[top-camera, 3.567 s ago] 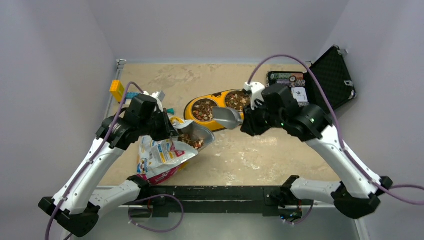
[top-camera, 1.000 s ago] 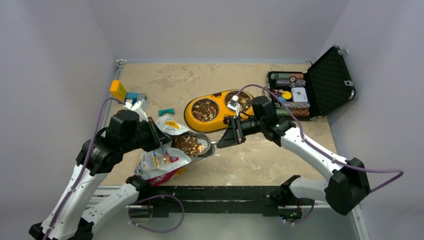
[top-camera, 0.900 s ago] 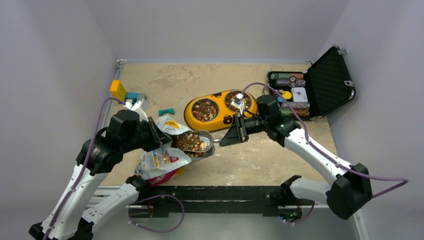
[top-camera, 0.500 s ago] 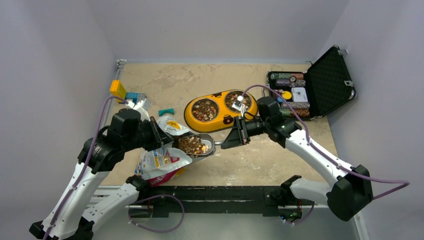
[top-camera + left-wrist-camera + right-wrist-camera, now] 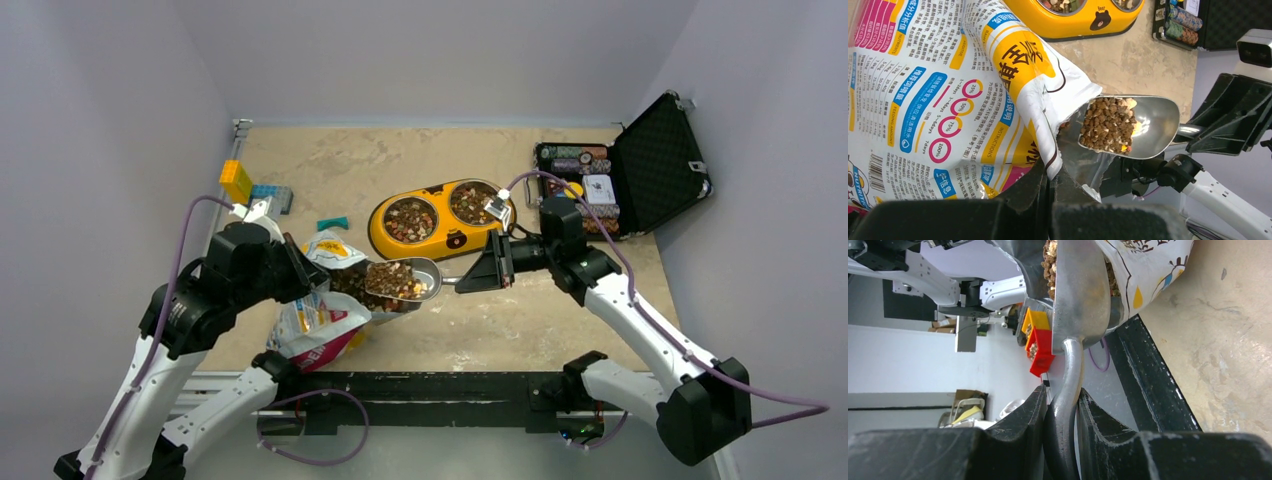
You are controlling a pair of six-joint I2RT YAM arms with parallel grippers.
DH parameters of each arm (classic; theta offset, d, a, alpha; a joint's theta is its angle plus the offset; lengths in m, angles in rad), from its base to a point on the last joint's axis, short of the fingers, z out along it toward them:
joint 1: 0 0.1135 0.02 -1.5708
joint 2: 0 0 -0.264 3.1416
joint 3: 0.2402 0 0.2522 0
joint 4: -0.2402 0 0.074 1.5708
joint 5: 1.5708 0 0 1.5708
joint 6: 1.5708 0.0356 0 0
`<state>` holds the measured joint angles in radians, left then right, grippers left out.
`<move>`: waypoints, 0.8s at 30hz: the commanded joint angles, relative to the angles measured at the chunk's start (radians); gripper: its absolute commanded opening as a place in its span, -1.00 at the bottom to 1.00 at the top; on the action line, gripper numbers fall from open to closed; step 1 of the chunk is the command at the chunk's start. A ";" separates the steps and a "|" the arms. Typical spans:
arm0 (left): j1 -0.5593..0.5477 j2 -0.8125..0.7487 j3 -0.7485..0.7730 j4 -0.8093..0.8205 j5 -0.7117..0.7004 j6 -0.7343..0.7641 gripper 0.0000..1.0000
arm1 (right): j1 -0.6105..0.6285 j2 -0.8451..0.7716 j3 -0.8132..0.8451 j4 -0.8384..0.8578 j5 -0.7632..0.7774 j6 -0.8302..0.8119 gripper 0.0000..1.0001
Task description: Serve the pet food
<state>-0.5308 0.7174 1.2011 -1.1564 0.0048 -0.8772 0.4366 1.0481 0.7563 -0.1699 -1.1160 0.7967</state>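
The pet food bag lies at the near left, its mouth facing right. My left gripper is shut on the bag's mouth edge and holds it up; the left wrist view shows it pinching that edge of the bag. My right gripper is shut on the handle of the metal scoop. The scoop is level just outside the bag mouth and is full of brown kibble. The right wrist view shows the handle between my fingers. The yellow double bowl behind holds kibble in both cups.
An open black case of poker chips stands at the far right. Yellow and blue toy blocks and a small teal piece lie at the far left. A black rail runs along the table's near edge.
The scoop was empty by the bowl, then went into the bag. It has now drawn back to the right out of the bag mouth, loaded with kibble. The left gripper keeps hold of the bag.
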 commanded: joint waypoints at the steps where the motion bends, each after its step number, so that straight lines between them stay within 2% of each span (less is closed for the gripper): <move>1: -0.005 -0.004 0.069 0.036 -0.086 0.005 -1.00 | -0.036 -0.034 0.024 0.002 -0.059 -0.039 -1.00; 11: -0.003 0.151 0.257 -0.114 -0.226 0.093 -1.00 | -0.086 -0.039 0.074 -0.036 -0.107 -0.057 -1.00; 18: -0.002 0.184 0.267 -0.206 -0.324 0.034 -1.00 | -0.105 -0.020 0.148 -0.011 -0.107 -0.009 -1.00; 24: 0.001 0.209 0.285 -0.216 -0.321 0.035 -1.00 | -0.118 0.030 0.237 -0.008 -0.114 0.000 -1.00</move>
<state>-0.5331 0.9199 1.4254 -1.3781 -0.2329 -0.8436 0.3325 1.0618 0.9031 -0.2386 -1.1767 0.7792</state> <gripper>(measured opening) 0.018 0.269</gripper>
